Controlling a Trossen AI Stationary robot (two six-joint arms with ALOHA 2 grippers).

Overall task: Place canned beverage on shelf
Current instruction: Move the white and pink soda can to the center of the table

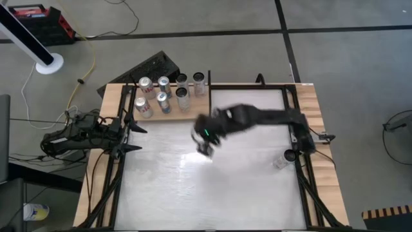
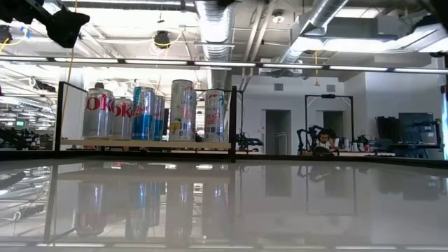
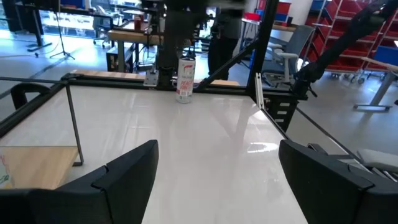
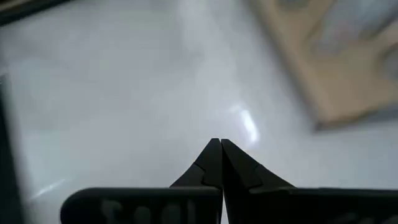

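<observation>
Reaching over mid-table, right gripper (image 1: 206, 149) pinched empty, near shelf (image 1: 193, 105)

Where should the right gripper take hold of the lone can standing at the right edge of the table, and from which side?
Probably around the mid-body of the lone can, coming in level from the table's open middle. It stands upright, apart from the others, with the frame rail close behind it. The right gripper, empty with fingers closed, must open first. The left gripper waits at the left edge.
</observation>
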